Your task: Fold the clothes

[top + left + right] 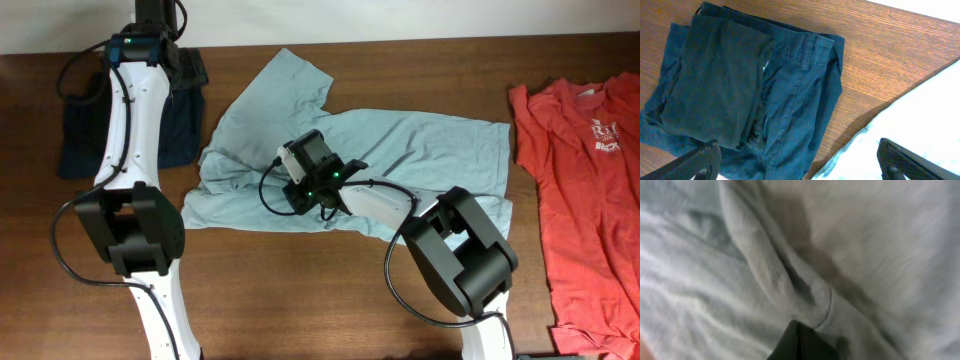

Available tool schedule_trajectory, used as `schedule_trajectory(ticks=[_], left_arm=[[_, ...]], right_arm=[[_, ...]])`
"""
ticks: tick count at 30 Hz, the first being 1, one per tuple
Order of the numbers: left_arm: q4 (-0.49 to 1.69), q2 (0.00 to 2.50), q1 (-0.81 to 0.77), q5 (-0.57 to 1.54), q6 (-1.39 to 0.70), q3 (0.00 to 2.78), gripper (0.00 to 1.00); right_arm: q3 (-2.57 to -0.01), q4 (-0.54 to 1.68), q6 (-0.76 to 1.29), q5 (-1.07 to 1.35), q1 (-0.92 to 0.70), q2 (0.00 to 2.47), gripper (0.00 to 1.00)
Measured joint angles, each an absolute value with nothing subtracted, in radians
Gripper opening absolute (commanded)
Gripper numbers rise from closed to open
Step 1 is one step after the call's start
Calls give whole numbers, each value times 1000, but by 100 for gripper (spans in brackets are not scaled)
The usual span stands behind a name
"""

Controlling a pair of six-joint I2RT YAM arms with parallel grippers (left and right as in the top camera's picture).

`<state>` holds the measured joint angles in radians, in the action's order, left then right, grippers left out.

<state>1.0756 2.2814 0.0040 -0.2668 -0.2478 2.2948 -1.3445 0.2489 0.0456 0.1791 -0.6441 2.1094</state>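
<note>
Overhead view: a brown wood-grain counter [400,60] carries the clothes. The pale grey-blue T-shirt [430,150] lies flat at centre, its long axis running left to right, straight hem toward the right and one short sleeve pointing at the far edge. The red-orange T-shirt [575,210] lies at the right, close beside the grey-blue one, its long axis far to near, with the white chest print toward the far end. The dark navy pieces [80,135] sit far left, partly under the left arm. Only the left wrist view resolves these as a folded stack with a stitched waistband and belt loop, a smoother dark cloth on top, with the left gripper [800,162] spread wide above them. Only the right wrist view shows the right gripper [796,342] pinched shut on a soft, hemmed ridge of the grey-blue knit.
</note>
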Motion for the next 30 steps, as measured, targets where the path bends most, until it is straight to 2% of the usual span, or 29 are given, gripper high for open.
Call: schedule_trajectory(ticks=[8,19,24,30], left_arm=[[1076,2281,4,-267,-248,2295,99],[1076,2281,4,-267,-248,2295,99],[1076,2281,4,-266,-248,2295,99],[1076,2281,4,-267,-248,2295,99]], right_arm=[[-1345,134,45,142,-620,2111,4],[-1345,38,45,83,-510,2111,4],[-1356,102,45,129,-470,2107,4],[-1362,317,53,177,-487,2005,4]])
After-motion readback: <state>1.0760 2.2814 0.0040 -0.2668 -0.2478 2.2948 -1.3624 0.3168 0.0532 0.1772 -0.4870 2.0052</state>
